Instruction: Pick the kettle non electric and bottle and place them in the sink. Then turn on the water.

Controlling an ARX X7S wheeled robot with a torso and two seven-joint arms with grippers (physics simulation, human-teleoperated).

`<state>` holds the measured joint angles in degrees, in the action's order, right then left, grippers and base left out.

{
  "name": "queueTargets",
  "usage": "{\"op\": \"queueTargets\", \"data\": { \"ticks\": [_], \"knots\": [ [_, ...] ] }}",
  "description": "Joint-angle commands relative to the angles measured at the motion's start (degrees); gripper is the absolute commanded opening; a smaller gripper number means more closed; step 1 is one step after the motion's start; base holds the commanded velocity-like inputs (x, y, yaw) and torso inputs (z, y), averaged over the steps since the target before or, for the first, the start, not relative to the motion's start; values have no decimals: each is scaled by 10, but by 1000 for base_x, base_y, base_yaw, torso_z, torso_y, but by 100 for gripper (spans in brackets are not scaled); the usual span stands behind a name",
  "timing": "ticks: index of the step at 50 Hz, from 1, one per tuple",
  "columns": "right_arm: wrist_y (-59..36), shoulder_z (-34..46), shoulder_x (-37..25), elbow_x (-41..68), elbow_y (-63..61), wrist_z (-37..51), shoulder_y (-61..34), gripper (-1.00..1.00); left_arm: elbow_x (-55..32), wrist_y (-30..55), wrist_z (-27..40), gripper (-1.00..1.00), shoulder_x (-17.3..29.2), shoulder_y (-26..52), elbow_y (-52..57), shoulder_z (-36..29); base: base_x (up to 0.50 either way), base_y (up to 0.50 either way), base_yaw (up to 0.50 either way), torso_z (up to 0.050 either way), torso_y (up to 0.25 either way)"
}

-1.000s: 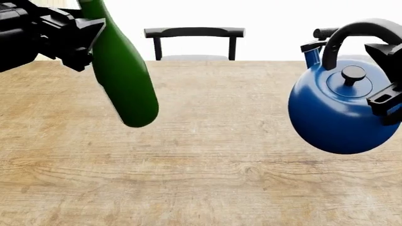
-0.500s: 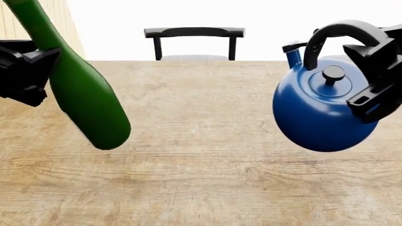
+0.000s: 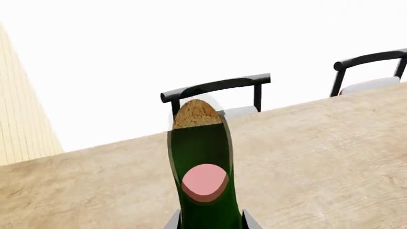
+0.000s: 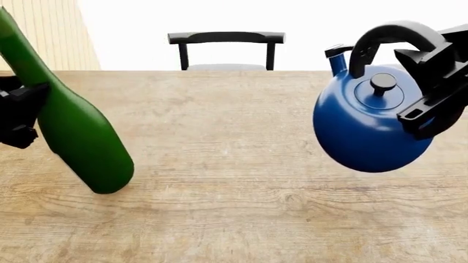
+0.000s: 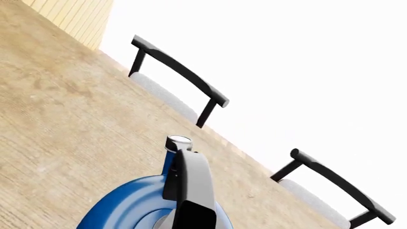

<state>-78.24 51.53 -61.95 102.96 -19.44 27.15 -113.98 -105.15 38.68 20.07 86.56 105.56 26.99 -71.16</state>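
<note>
Two things held up: one bottle (image 4: pixel 76 137) and one kettle (image 4: pixel 365 123), both up in the air over the desk (image 4: pixel 234 181).
Bottle count: one, dark green, tilted, fat end low and near the desk, neck going up and out of the head view at the left edge.
Bottle top: cork-coloured (image 3: pixel 197 114), with a pink round patch (image 3: pixel 205 180) lower on the glass, seen in the left wrist view.
Left end effector (image 4: pixel 18 112): black, closed on the bottle at its upper part.
Kettle count: one, round and shiny blue, tipped a little, at the right side of the head view.
Kettle parts: one black arched handle (image 4: pixel 387 35), one black lid knob (image 4: pixel 382 82), one short spout (image 4: pixel 336 57).
Right end effector (image 4: pixel 439 82): black, clamped on the kettle by the handle side.
Chairs: one black chair (image 4: pixel 225 46) past the far edge of the desk in the head view; two chairs in each wrist view.
Wall: pale wooden slats (image 4: pixel 51 33) at the far left.
Sink: not in any view.
</note>
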Motion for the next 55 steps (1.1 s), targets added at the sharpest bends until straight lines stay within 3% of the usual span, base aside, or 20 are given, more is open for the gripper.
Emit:
{"op": "queueTargets", "data": {
  "ticks": [1, 48, 55],
  "knots": [
    [15, -10, -7, -29, -5, 12, 1, -100, 9, -14, 2, -100, 9, 40, 2, 8, 0, 0, 0, 0, 0],
    [57, -13, -30, -35, -26, 8, 43, -100, -10, 4, 15, -100, -2, 40, 20, 36, -481, 0, 0, 1, 1],
    [76, -15, -35, -36, -32, 12, 59, -100, -5, 2, 14, -100, -1, 35, 22, 36, 0, 0, 0, 0, 0]
  ]
}}
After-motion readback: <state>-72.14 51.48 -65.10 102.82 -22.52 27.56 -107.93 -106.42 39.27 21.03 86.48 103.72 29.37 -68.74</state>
